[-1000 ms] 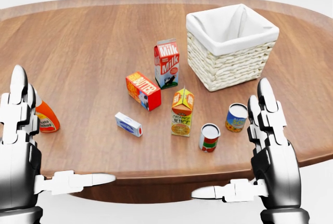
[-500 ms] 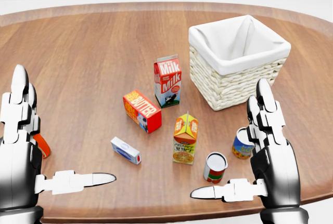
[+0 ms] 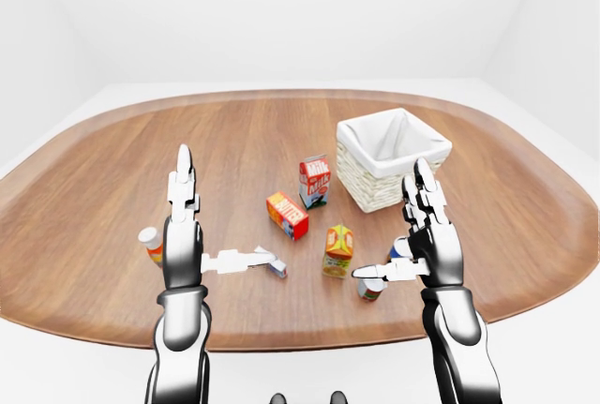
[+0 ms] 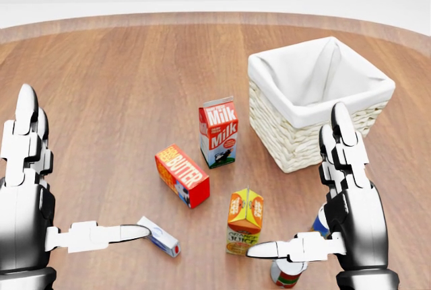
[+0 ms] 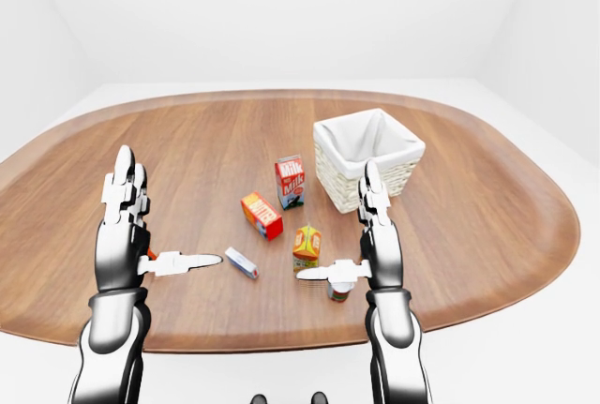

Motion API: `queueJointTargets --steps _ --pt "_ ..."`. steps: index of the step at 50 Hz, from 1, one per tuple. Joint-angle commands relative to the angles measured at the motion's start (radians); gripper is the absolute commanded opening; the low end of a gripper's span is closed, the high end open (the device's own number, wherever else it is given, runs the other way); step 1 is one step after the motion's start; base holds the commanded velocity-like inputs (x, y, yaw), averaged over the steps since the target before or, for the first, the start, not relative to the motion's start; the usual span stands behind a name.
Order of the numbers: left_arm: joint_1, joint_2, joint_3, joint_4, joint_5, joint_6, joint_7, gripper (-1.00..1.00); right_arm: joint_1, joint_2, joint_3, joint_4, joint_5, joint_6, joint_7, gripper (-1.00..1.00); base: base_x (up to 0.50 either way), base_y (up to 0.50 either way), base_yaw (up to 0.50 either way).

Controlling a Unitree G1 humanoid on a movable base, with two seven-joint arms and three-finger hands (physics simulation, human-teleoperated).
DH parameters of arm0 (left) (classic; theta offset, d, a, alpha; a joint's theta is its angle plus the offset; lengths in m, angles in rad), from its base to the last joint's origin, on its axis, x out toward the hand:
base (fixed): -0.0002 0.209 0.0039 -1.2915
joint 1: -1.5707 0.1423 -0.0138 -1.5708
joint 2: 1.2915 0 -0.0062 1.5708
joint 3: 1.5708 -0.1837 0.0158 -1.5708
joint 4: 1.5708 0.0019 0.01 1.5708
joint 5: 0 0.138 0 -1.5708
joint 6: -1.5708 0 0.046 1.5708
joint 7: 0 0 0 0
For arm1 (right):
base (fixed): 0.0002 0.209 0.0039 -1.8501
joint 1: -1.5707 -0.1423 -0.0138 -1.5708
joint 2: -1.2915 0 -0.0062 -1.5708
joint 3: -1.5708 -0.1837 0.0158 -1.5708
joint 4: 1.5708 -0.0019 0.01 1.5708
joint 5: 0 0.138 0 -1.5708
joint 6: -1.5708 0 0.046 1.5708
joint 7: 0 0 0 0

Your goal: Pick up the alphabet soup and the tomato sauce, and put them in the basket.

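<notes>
Silver-and-white, the right hand (image 4: 347,216) is raised with fingers straight and thumb out sideways, spread wide and holding nothing; the left hand (image 4: 30,196) mirrors it, equally empty. Just under the right thumb, at the head view's bottom edge, a red-and-white can (image 4: 286,273) stands upright, and a blue can (image 4: 322,221) peeks from behind the right palm (labels too small to tell soup from sauce). Beside them stand an orange juice carton (image 4: 244,223), a butter box (image 4: 182,175) and a milk carton (image 4: 219,133). The wicker basket (image 4: 316,101), white-lined, sits above the right hand on the wooden table (image 4: 121,81).
</notes>
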Motion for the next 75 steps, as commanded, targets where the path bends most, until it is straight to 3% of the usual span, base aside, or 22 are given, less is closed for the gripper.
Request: queueJointTargets --steps 1,37,64,75 --pt "-0.001 0.0 -0.002 -0.001 -0.003 0.0 -0.004 1.0 0.001 0.0 0.001 -0.007 0.0 0.0 0.002 1.0 0.3 0.0 0.0" --pt "0.001 -0.001 -0.006 -0.009 -0.009 0.0 -0.011 1.0 0.003 0.0 0.003 0.007 0.002 0.0 0.006 1.0 0.29 0.0 0.0" --pt "-0.005 0.0 -0.01 0.002 -0.008 0.0 -0.014 1.0 -0.002 -0.005 0.004 0.029 -0.009 0.0 0.011 1.0 0.0 0.0 0.0" --pt "-0.001 0.001 -0.013 0.001 -0.005 0.0 -0.019 1.0 0.055 -0.001 0.03 0.065 -0.038 0.0 0.017 1.0 0.0 0.0 0.0"
